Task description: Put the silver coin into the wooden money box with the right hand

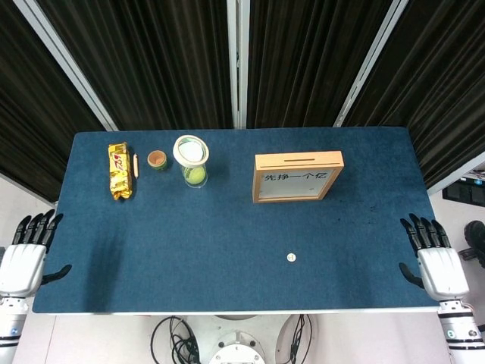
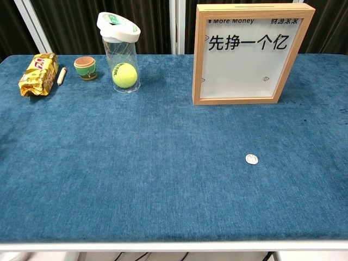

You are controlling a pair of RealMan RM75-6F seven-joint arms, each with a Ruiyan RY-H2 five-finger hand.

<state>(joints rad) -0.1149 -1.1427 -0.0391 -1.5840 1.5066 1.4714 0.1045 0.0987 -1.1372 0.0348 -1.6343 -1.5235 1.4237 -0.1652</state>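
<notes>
A small silver coin (image 1: pixel 291 258) lies flat on the blue table, also in the chest view as the coin (image 2: pixel 251 159), in front of the money box. The wooden money box (image 1: pixel 297 176) stands upright at the back centre-right with a slot in its top edge; in the chest view the money box (image 2: pixel 250 53) shows a white face with black characters. My right hand (image 1: pixel 436 260) hangs off the table's right edge, fingers spread, holding nothing, well right of the coin. My left hand (image 1: pixel 26 252) sits off the left edge, fingers apart and empty. Neither hand shows in the chest view.
At the back left lie a gold snack packet (image 1: pixel 119 171), a short pale stick (image 1: pixel 136 165), a small brown and green cup (image 1: pixel 157 159) and a clear tube (image 1: pixel 192 160) with a white lid holding a tennis ball (image 2: pixel 124 75). Black curtains hang behind the table.
</notes>
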